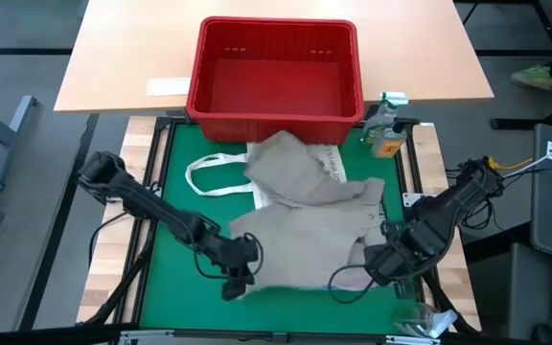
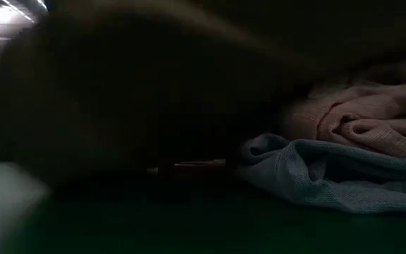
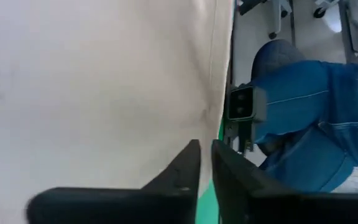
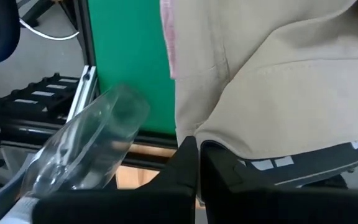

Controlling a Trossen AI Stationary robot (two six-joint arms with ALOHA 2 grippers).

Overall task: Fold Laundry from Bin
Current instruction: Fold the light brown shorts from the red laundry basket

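A khaki-grey garment [image 1: 314, 216] lies spread on the green mat [image 1: 175, 278], over a white tote bag [image 1: 220, 175]. Pale pink cloth [image 2: 372, 120] and light blue cloth [image 2: 330, 176] show beneath its near right part. The red bin [image 1: 276, 77] stands at the far side, its floor bare. My left gripper [image 1: 238, 280] is at the garment's near left corner, its fingers [image 3: 188, 163] a narrow gap apart with nothing between them. My right gripper [image 1: 377, 266] is shut at the garment's near right corner. My left gripper's finger lies beside the khaki garment's edge [image 3: 213, 93]; I cannot tell whether it touches the cloth. My right gripper meets the garment's near right edge [image 4: 213, 138] at its fingertips, slanting down from the right; how many layers does not show. The cloth stretches up off the mat to it.
A small bottle and other items [image 1: 387, 134] stand at the mat's far right corner. A clear plastic piece [image 4: 92, 149] lies at the near right edge. A person in blue jeans [image 3: 303, 124] is beyond the table. Something dark fills most of the low view.
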